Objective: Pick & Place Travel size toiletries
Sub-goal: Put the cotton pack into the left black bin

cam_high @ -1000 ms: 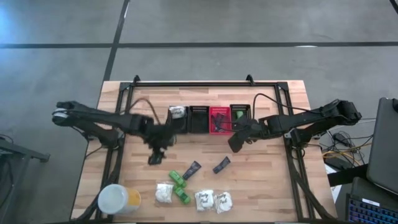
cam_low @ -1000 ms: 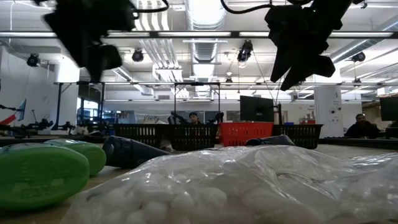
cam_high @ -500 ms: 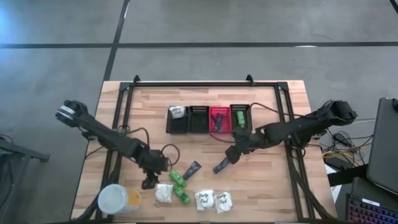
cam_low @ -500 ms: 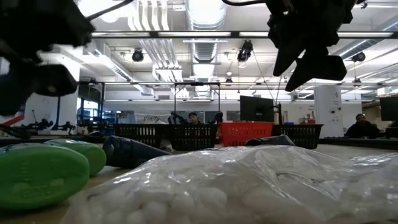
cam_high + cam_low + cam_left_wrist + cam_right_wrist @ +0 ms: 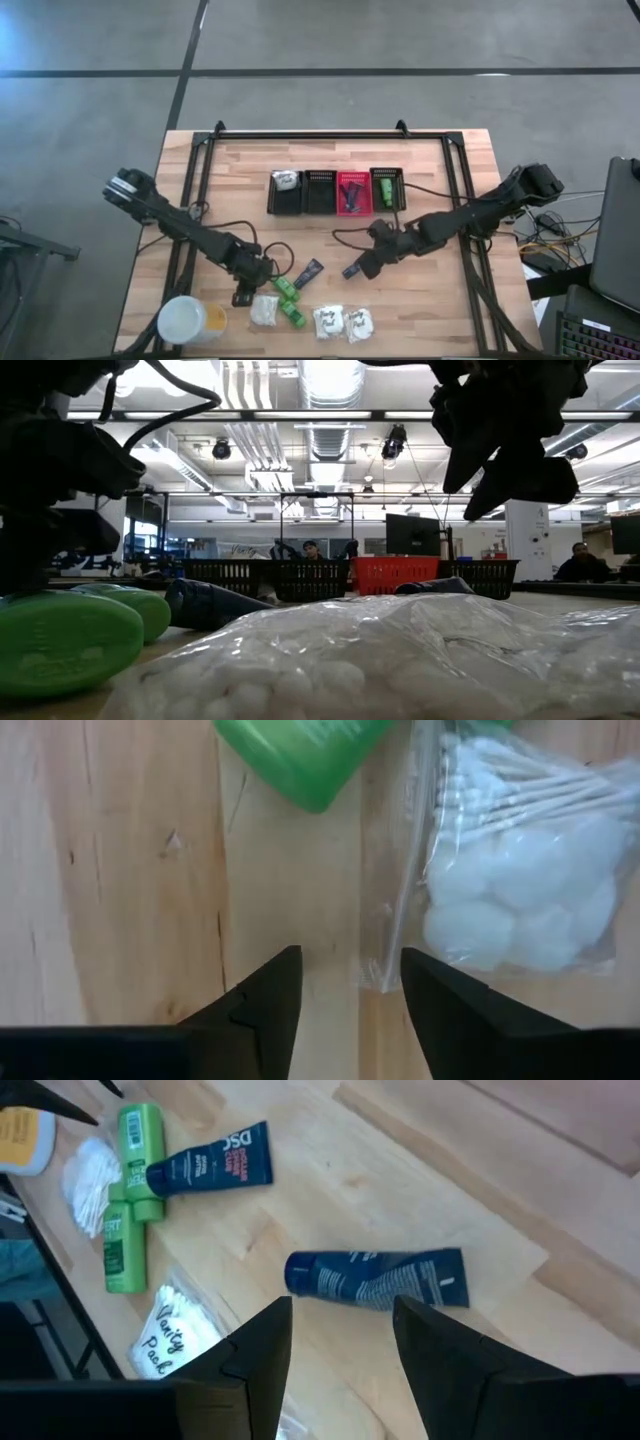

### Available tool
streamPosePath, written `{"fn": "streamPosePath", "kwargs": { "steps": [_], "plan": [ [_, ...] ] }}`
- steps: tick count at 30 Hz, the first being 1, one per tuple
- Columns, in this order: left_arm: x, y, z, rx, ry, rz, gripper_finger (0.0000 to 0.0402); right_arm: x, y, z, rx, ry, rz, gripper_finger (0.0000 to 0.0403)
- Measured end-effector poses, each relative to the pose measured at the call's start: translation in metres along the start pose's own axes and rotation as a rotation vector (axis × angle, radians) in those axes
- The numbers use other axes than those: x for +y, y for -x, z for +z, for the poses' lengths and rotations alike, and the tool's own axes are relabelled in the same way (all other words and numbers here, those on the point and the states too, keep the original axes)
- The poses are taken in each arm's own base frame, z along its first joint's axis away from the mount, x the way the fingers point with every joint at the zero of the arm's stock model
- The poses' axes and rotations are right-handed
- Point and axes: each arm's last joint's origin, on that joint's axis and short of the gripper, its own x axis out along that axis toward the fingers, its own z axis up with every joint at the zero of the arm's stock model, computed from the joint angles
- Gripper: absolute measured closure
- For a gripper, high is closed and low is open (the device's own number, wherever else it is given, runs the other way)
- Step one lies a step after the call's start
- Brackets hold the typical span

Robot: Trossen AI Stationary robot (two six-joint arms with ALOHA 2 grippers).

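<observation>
Most toiletries still loose near the tabletop's front edge: packets (image 5: pixel 264 310), green bottles (image 5: pixel 288 298), two tubes (image 5: pixel 355 265). Baskets (image 5: pixel 336 190) hold a few. Left claw (image 5: pixel 243 296) open beside a packet, right claw (image 5: pixel 364 268) open over a tube. You're partway.

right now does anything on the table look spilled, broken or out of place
Nothing stands out. The loose toiletries lie flat near the table's front edge: two green bottles, two dark tubes, and sealed cotton packets with nothing spilled. The left gripper and right gripper are both open and hold nothing.
</observation>
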Motion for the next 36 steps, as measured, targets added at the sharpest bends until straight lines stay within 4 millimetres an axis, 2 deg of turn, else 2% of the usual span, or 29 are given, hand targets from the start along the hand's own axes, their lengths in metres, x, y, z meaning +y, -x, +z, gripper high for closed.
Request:
{"fn": "streamPosePath", "kwargs": {
  "steps": [12,18,24,30,36],
  "plan": [
    [-0.005,-0.002,0.001,-0.027,-0.023,-0.013,0.0255,0.001,0.002,-0.002,-0.021,-0.010,0.000,0.0204],
    [-0.011,0.011,0.003,-0.089,-0.042,-0.057,0.0262,0.002,0.002,-0.004,0.015,-0.002,0.011,0.0210],
    [-0.014,0.005,-0.001,-0.068,-0.059,-0.048,0.0274,0.004,0.002,-0.015,0.063,-0.009,0.022,0.0221],
    [-0.017,-0.004,-0.006,-0.033,-0.083,-0.028,0.0304,0.007,0.001,-0.031,0.090,-0.032,0.019,0.0225],
    [-0.020,-0.010,-0.008,-0.044,-0.107,0.016,0.0349,0.009,0.003,-0.041,0.061,-0.061,0.015,0.0211]
  ]
}}
